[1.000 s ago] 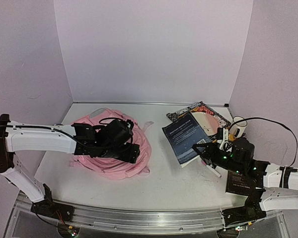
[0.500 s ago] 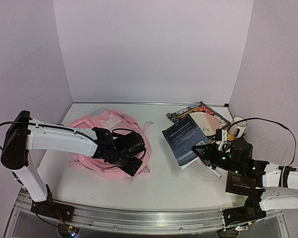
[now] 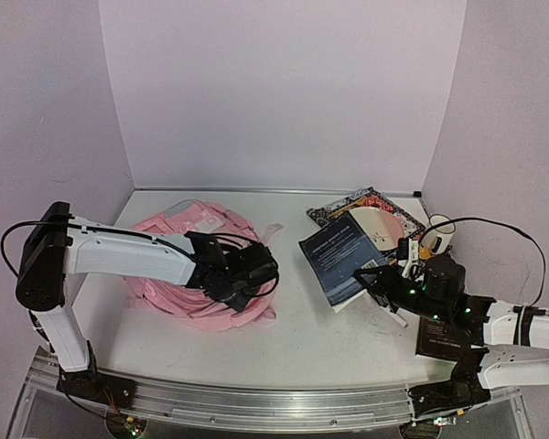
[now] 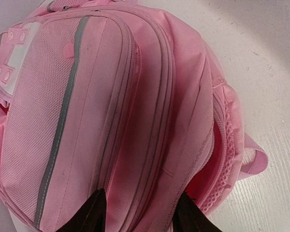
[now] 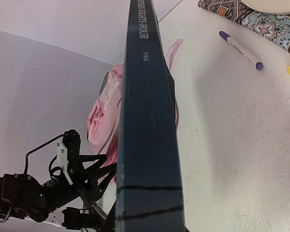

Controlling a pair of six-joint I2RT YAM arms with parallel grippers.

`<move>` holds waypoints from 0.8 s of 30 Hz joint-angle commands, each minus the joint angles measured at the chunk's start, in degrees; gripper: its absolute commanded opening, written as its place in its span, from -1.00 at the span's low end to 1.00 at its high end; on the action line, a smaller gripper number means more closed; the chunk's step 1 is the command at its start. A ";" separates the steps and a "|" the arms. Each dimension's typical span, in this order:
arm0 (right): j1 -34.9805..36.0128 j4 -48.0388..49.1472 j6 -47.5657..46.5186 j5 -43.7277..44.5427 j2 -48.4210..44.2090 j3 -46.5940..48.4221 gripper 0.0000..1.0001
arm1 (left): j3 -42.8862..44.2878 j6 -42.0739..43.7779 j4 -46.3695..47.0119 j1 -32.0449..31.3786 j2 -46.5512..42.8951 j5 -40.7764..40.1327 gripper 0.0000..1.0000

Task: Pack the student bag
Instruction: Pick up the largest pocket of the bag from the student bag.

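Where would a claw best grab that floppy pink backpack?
I'd pinch a raised fold beside a zip line on the student bag, coming from straight above. It lies flat and soft, so its body is too wide, but the folds stand up narrow. The left gripper hangs open astride one such fold.

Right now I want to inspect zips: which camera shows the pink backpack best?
The left wrist view: the student bag fills it close up, zipper lines and mesh pocket clear. The top external view shows its outline, small, with the left arm across it. The right wrist view catches only a pink sliver behind the book.
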 commanded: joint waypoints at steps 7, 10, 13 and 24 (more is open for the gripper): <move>0.29 9.13 -0.61 -0.63 -0.03 4.33 -1.00 | 3.17 -0.08 -1.45 -0.10 5.61 -0.16 -0.07; 0.29 9.57 -0.35 -0.81 0.22 3.99 -1.00 | 3.59 0.20 -1.45 -0.29 7.14 -0.67 -0.08; 0.29 9.85 -0.30 -1.30 0.79 4.04 -1.00 | 4.06 0.34 -1.58 -0.31 8.42 -0.94 -0.12; 0.32 11.78 -0.42 -7.81 5.24 7.12 -1.00 | 7.92 0.73 -3.16 -0.38 1.99 -3.90 -0.95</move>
